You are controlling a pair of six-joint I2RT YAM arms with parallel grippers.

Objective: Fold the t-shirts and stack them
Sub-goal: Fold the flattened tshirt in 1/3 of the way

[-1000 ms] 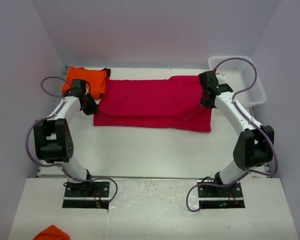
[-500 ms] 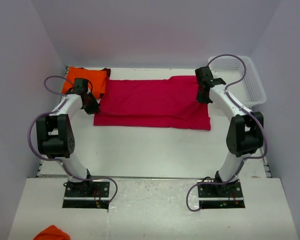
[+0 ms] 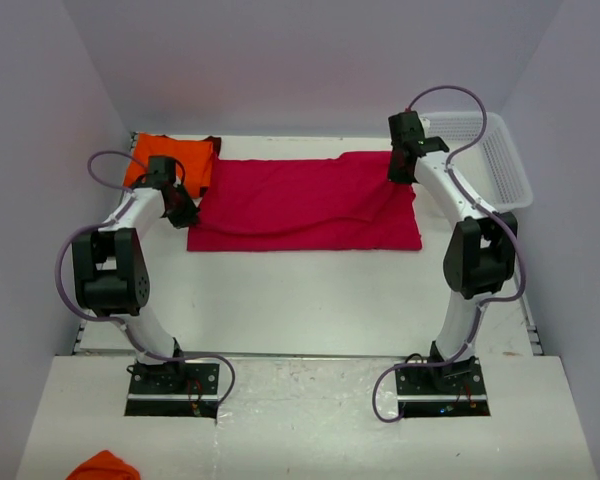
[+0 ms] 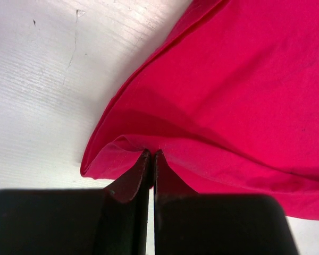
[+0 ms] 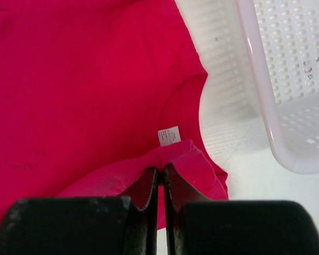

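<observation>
The white desk stretches out ahead of my two arms. Across its far half, between my hands, lies the crimson-pink shirt. It is mostly flat, with a long crease sagging from one hand toward the other.

On the outer side of my right hand stands the white lattice basket. Its wall is near the shirt's collar end, with a strip of bare desk between them. Beyond my left hand, toward the far corner, the orange shirt lies folded, its dark maroon edge just beside the pink one.

My left hand is pressed together on the pink shirt's corner, pinching a raised ridge of cloth between its fingertips. My right hand is closed the same way on a fold at the collar end. A small white label sits just past its fingertips, inside the neck opening.
</observation>
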